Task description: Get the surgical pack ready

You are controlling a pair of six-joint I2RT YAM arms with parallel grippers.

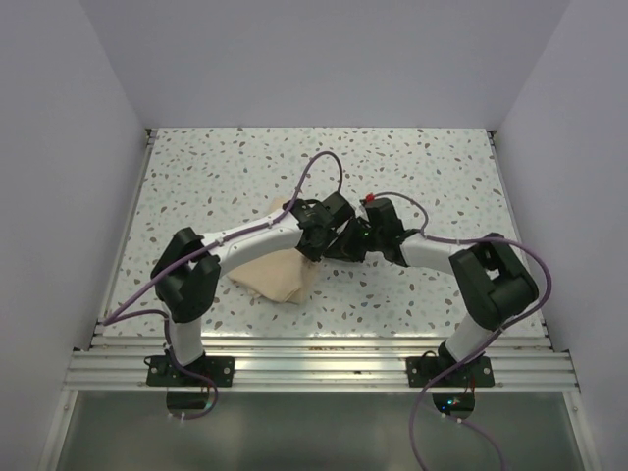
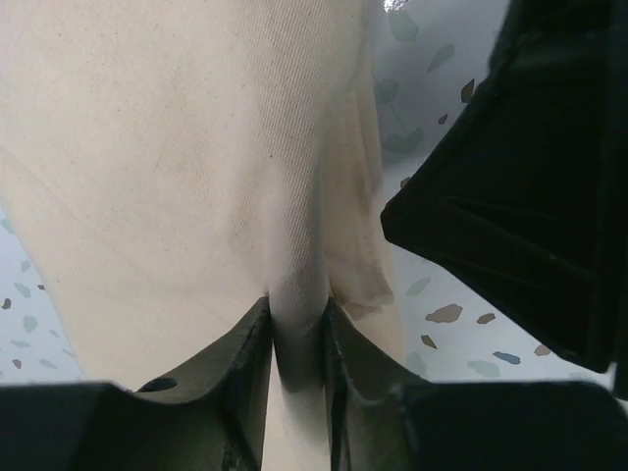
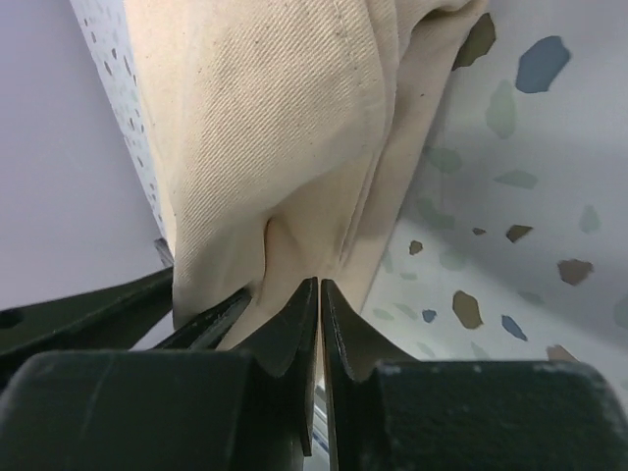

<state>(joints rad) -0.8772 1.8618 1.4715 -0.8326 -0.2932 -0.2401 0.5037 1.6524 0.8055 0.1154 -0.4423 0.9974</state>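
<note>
Only the left gripper pinches the cloth (image 1: 275, 276).

Enclosed on three sides by a plain pale lavender-grey back wall (image 1: 324, 59), a matching left wall (image 1: 59, 196) and a matching right wall (image 1: 579, 177). Floored with a flat white tabletop flecked with grey and brown terrazzo-like chips (image 1: 245, 167). Edged at the near side by ribbed silver aluminium rails (image 1: 324, 368), above a dull grey-green sheet (image 1: 314, 432). Lit softly and evenly, with only faint shadows.
</note>
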